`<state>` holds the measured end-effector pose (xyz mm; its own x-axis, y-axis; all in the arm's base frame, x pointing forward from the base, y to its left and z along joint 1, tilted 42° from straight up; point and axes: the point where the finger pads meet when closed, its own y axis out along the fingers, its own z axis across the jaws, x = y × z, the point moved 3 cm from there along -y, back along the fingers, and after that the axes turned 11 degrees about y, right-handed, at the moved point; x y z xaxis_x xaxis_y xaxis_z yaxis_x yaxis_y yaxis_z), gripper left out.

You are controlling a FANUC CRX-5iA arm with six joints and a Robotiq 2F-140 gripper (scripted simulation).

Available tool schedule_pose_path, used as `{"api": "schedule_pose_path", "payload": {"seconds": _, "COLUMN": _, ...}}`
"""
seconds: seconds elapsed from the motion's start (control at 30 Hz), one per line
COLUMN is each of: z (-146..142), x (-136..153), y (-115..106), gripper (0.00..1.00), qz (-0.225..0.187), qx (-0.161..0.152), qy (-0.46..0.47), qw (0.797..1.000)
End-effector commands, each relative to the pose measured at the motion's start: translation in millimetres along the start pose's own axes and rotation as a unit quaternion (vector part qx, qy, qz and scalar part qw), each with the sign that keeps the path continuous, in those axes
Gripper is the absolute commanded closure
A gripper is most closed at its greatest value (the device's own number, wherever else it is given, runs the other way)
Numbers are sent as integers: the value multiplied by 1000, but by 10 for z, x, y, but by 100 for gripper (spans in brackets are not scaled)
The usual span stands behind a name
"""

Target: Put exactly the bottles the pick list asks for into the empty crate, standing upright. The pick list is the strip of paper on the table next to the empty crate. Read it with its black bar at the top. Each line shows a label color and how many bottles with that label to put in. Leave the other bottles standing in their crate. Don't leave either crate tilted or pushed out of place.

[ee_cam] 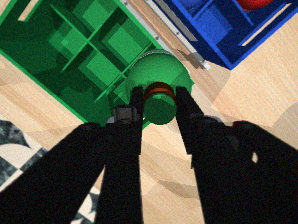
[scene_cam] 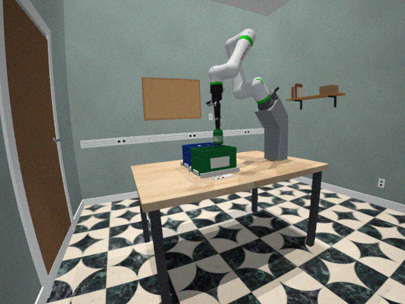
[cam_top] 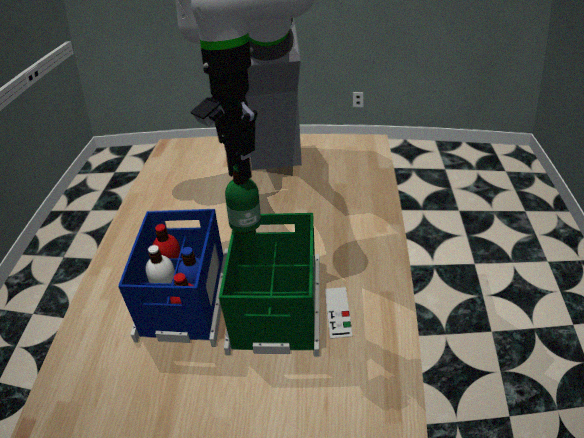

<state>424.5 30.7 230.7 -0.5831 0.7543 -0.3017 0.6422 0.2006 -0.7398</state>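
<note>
The arm points straight down, its hand (cam_top: 241, 173) gripping the green bottle's (cam_top: 243, 206) neck.

pincer (cam_top: 241, 172): clamped on neck of green bottle (cam_top: 243, 206), upright, above far-left corner of green crate (cam_top: 270, 305) | blue crate (cam_top: 165, 310): four bottles standing | pick list (cam_top: 339, 312): on table (cam_top: 150, 390), right of green crate

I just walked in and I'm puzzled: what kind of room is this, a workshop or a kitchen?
Probably a small test room or workshop corner, not a kitchen. A robot arm stands on a wooden table with two bottle crates; the walls carry a cork board, an outlet strip and a small shelf.
</note>
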Motion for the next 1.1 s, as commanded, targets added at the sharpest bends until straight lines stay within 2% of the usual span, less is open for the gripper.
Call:
{"api": "schedule_pose_path", "payload": {"seconds": 0.0, "z": -3, "x": 61, "y": -4, "gripper": 90, "qz": 1, "qx": 0, "qy": 0, "qw": 1000}}
{"api": "schedule_pose_path", "payload": {"seconds": 0.23, "z": -13, "x": 174, "y": -4, "gripper": 90, "qz": 1, "qx": 0, "qy": 0, "qw": 1000}}
{"api": "schedule_pose_path", "payload": {"seconds": 1.07, "z": -30, "x": 166, "y": -4, "gripper": 90, "qz": 1, "qx": 0, "qy": 0, "qw": 1000}}
